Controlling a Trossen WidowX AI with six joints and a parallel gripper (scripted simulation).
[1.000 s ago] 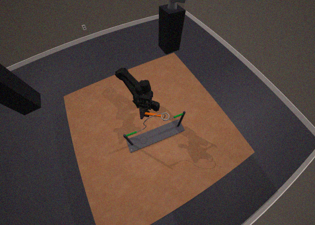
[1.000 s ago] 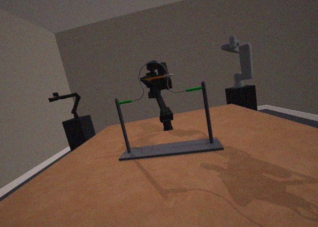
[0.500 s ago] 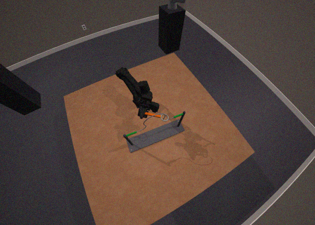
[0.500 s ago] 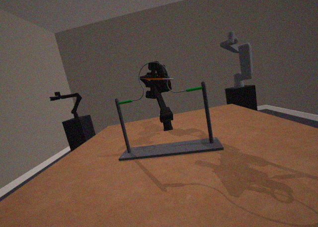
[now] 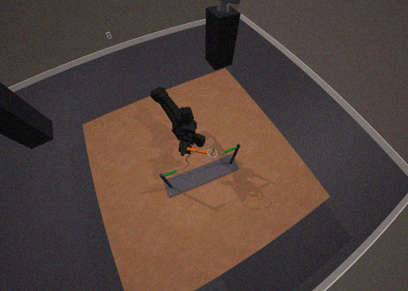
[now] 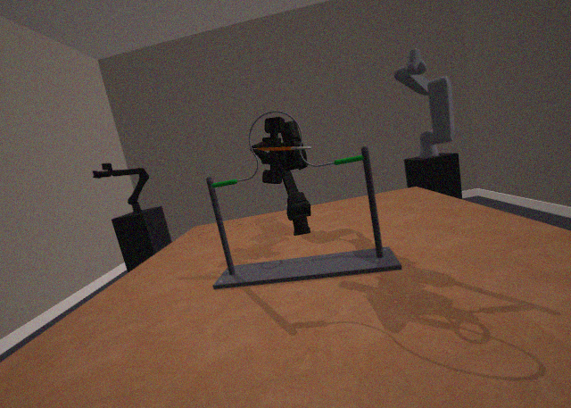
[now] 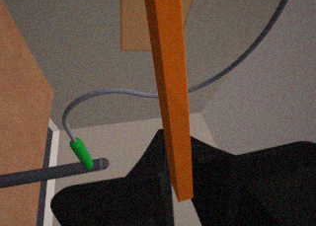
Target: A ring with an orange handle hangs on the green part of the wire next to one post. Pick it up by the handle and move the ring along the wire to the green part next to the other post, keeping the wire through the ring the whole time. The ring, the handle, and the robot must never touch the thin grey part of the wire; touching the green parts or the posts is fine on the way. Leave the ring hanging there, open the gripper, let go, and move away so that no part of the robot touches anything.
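Observation:
My gripper (image 5: 187,149) (image 6: 263,148) (image 7: 166,133) is shut on the orange handle (image 5: 197,150) (image 6: 278,149) (image 7: 173,88), near its end away from the ring. The ring (image 5: 211,157) (image 6: 306,147) is nearly flat and edge-on in the exterior view, around the steep right side of the arched grey wire (image 6: 275,112) (image 7: 118,92). The wire appears to pass through it; the exact gap is too small to tell. One green part (image 5: 231,149) (image 6: 349,160) is right of the ring, the other (image 5: 169,173) (image 6: 224,182) at the left post (image 6: 222,228). The wrist view hides the ring.
The right post (image 5: 234,155) (image 6: 372,205) and left post stand on a grey base plate (image 5: 197,176) (image 6: 313,267) on the brown table top (image 5: 184,242) (image 6: 161,362). The wire crosses behind the handle in the wrist view. Other arms stand on dark pedestals beyond the table.

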